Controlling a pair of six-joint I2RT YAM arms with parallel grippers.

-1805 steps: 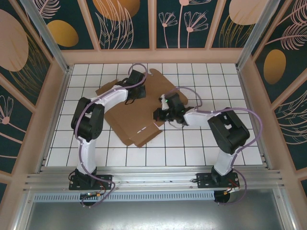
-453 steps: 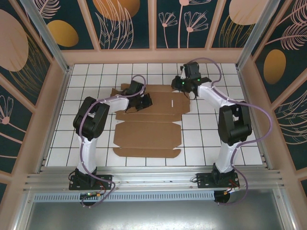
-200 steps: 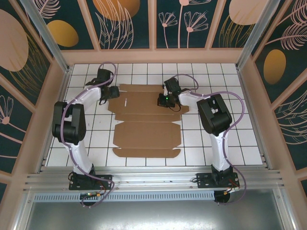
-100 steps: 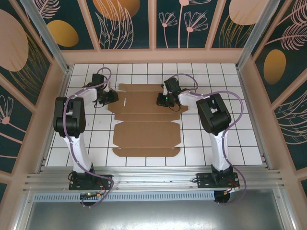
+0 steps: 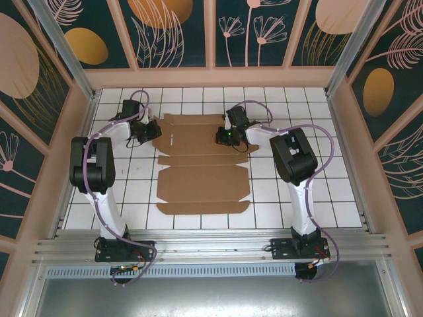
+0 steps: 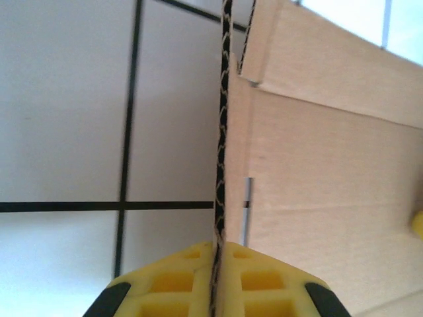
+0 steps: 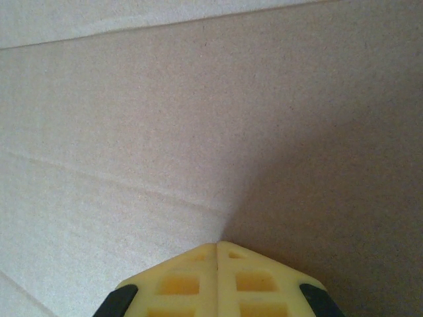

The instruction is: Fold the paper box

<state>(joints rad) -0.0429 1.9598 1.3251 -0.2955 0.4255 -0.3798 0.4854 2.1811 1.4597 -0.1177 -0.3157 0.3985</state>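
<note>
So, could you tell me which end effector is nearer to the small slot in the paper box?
Left. The left end effector grips the paper box at its left edge, beside the slot; the right end effector rests shut on the box, farther to the slot's right.

We see the paper box (image 5: pixel 201 165) as matt brown corrugated cardboard, faintly grainy, with wavy fluting at its cut edge. The left gripper (image 6: pixel 217 254) is smooth moulded yellow plastic. The table (image 5: pixel 297 191) looks smooth and white, and the rail (image 5: pixel 211 246) is pale metal.
</note>
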